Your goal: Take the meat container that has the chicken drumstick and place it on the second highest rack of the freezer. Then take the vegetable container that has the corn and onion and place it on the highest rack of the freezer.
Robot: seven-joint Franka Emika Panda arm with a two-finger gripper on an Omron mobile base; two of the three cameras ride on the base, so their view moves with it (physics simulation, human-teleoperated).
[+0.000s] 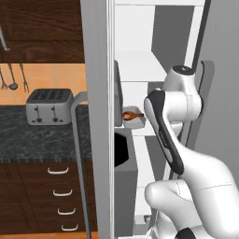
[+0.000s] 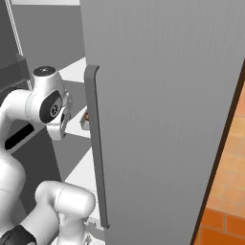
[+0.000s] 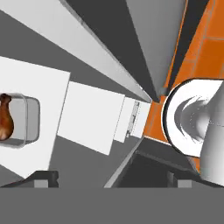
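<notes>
Left base view: freezer (image 1: 140,70) stood open, white inside, white shelves stacked; meat container (image 1: 134,119) sat on a white shelf (image 1: 140,130) just left of the arm's elbow, chicken drumstick (image 1: 132,114) lying in it, brown-orange; one more white shelf (image 1: 137,65) above it, and the edge of another showed at the very top of frame, so couldn't confirm from here which rack counted as second highest; arm's upper joint sat right of the container, not touching it; to the left of the freezer, a dark speckled surface (image 1: 28,140) carried a toaster (image 1: 49,106); drawers (image 1: 60,196) with light handles below it; utensils (image 1: 14,77) hung on the wall above. Right base view: grey freezer door (image 2: 162,110) with long vertical bar handle (image 2: 95,148) took most of the frame; a sliver of the container (image 2: 85,123) showed between handle and arm, on a white shelf; orange tiled floor (image 2: 225,191) at lower right. Hand view: camera rolled; container (image 3: 22,120) at left edge on a white shelf, drumstick (image 3: 5,118) inside; claw (image 3: 111,179) with both tips spread wide apart at the bottom of frame, gripping nothing, well clear of the container; orange floor at upper right.
</notes>
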